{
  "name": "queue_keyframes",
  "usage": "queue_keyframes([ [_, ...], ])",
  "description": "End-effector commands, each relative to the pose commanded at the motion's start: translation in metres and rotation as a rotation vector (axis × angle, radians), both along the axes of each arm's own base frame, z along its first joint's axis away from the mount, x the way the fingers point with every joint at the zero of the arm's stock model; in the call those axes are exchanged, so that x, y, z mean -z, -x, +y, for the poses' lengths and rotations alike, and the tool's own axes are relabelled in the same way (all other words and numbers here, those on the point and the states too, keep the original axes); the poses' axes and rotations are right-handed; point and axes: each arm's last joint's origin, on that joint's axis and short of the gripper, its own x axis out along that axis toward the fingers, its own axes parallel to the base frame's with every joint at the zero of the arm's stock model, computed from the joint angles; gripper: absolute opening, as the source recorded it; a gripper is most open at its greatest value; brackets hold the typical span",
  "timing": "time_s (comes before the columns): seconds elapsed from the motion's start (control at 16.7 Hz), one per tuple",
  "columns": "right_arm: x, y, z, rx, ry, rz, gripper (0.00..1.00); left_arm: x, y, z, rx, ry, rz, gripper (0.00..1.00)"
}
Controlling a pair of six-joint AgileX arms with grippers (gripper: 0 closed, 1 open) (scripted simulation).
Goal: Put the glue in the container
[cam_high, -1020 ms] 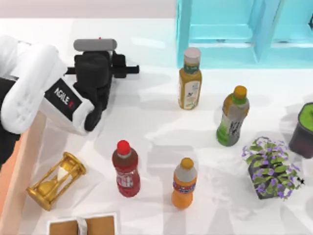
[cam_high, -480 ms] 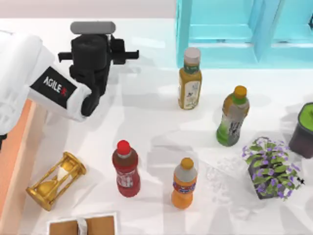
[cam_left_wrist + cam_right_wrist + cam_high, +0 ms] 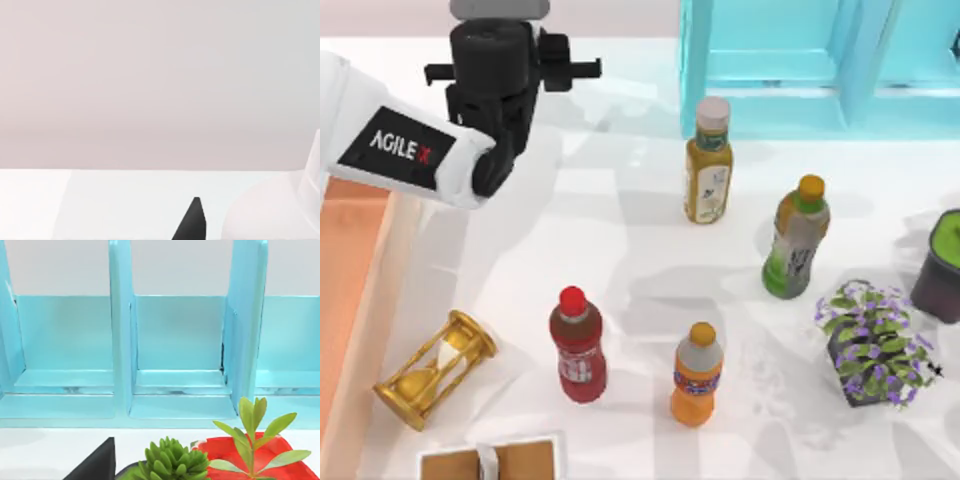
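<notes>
The left gripper (image 3: 500,70) is hovering over the far left corner of the bench (image 3: 620,260), with its arm reaching in from the left edge. It is pointing toward the far edge. Whether it is apart, together or clamped on something cannot be told.

In the left wrist view a white rounded form (image 3: 270,215) is lying just beside the gripper's black tip. Whether this is the glue cannot be told.

The container (image 3: 348,300) is sitting along the left edge of the bench. Its peach wall is running just beside the hourglass (image 3: 435,368) and passing under the left arm. The gripper is standing beyond the container's far end, not over its floor.

A red bottle (image 3: 578,345) and an orange bottle (image 3: 697,375) are standing toward the near edge, and a brown box (image 3: 490,460) is lying at that edge. A yellow bottle (image 3: 708,165) and a green bottle (image 3: 796,238) are standing mid-bench. A flower pot (image 3: 868,345) is standing near the right edge.

The right arm is sitting parked at the right side, facing the cabinet (image 3: 175,340). Its grip cannot be told.
</notes>
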Motion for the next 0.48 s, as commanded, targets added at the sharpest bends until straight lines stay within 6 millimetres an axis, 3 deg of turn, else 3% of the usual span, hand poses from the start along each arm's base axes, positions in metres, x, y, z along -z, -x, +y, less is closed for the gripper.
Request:
queue_keyframes([
  [0.24, 0.0, 0.0, 0.0, 0.0, 0.0, 0.0, 1.0, -0.001, -0.002, 0.002, 0.001, -0.009, 0.002, 0.0],
  [0.48, 0.0, 0.0, 0.0, 0.0, 0.0, 0.0, 1.0, -0.016, -0.009, 0.042, 0.017, -0.126, 0.075, 0.0],
])
